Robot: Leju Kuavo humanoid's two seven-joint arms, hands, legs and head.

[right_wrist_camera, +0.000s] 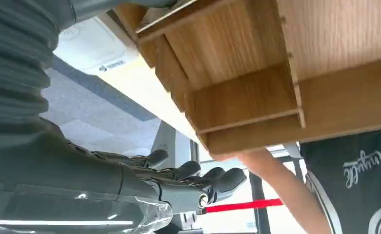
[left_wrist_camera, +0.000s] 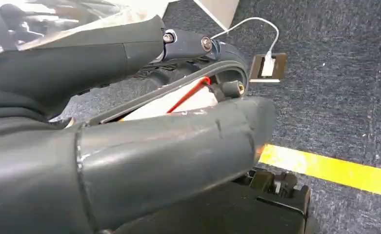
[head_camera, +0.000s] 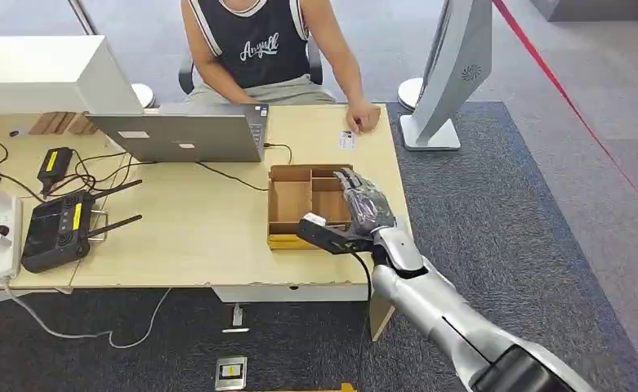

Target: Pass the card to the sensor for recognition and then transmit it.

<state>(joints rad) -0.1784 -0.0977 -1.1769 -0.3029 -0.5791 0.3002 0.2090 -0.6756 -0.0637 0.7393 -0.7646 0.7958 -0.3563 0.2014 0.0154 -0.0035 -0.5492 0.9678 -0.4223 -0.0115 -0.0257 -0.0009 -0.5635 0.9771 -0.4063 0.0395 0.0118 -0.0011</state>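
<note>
right hand (head_camera: 363, 204) hovers fingers apart over wooden tray (head_camera: 287, 200) | card flat on table | judged light, stiff, slippery: pinch its edges | left hand (left_wrist_camera: 130, 141) unreadable

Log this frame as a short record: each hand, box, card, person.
right hand: hovering over the wooden box, fingers extended and apart, holding nothing
left hand: hanging low over the carpet; whether it holds anything cannot be told
card: flat on the table, beside the person's hand
person: seated at the table's far side
</note>
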